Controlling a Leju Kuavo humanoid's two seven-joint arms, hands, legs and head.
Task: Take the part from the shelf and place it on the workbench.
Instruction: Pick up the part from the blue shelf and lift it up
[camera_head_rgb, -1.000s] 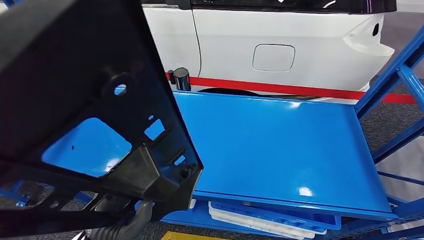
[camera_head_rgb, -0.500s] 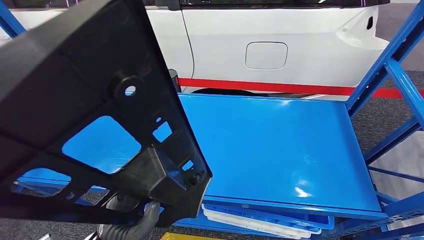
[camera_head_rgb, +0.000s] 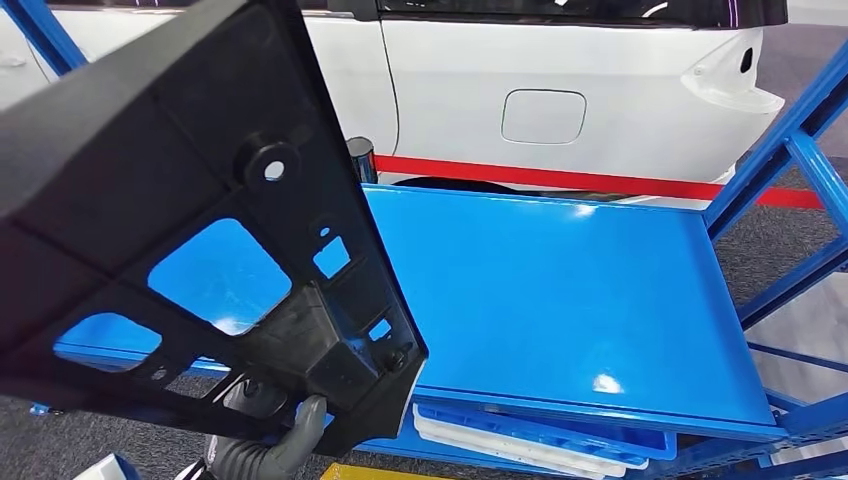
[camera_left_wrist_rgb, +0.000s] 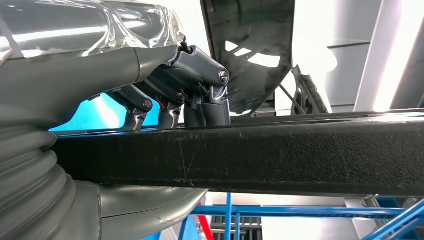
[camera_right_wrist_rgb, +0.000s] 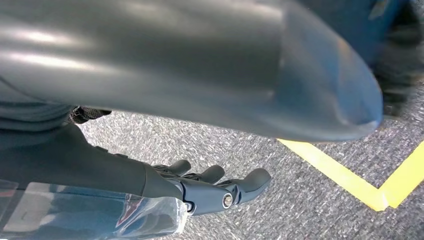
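Part (camera_head_rgb: 150, 190), a black moulded panel with cut-outs, is held tilted above the blue shelf (camera_head_rgb: 560, 290). Left hand (camera_left_wrist_rgb: 165, 100) grips its thick edge, fingers curled over. Right hand (camera_right_wrist_rgb: 210, 187) hangs with fingers loosely extended, holding nothing. Panel appears rigid, light, unwieldy; edge grip suits. No legible markings.

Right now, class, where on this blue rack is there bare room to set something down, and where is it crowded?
The blue top shelf is bare from the black part to the right-hand uprights. Crowded: the lower level, holding a white tray, and the left, which the part gripped by the left hand covers.
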